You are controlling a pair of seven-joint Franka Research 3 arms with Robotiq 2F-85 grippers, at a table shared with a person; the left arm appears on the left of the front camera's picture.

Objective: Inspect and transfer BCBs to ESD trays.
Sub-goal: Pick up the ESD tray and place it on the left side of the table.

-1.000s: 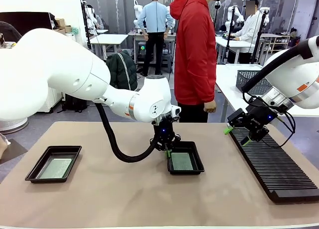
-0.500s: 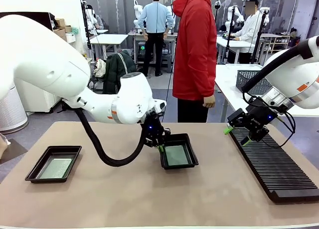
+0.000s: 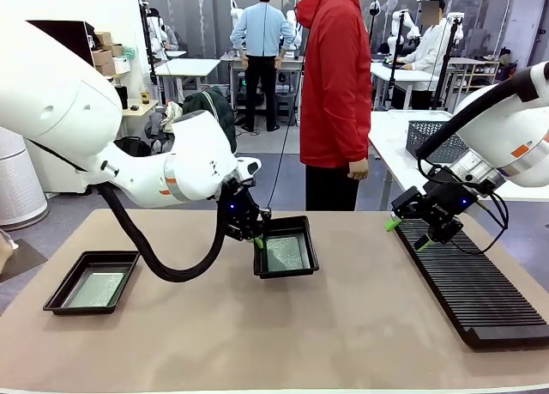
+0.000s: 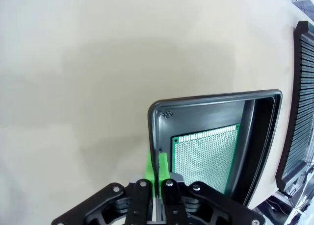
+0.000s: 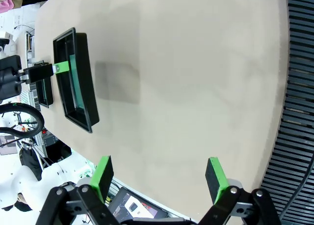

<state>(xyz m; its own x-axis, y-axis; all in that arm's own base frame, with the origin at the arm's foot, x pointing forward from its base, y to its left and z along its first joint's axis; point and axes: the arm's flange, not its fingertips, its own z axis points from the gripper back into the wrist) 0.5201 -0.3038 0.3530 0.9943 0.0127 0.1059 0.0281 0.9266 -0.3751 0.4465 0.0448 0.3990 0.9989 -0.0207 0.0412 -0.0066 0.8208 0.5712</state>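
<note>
Left gripper [image 3: 257, 239] has its jaws clamped on the left rim of a black tray [image 3: 299, 265], holding it lifted and tilted above the middle of the tabletop [image 3: 343, 325]. A green circuit board [image 3: 283, 253] lies inside that tray. In the left wrist view the gripper [image 4: 157, 168] pinches the tray wall [image 4: 154, 137] between its green pads, with the board [image 4: 203, 154] just beside them on the tray floor. Second tray [image 3: 60, 298] sits flat at the tabletop's left side, with another green board [image 3: 96, 288] in it. Right gripper [image 3: 407, 233] hovers over the far end of the long black slotted rack [image 3: 480, 291] at the right, jaws wide apart and holding nothing; the right wrist view shows its gripper [image 5: 159, 178] spread over bare tabletop. A person in a red top [image 3: 334, 85] stands at the far side
</note>
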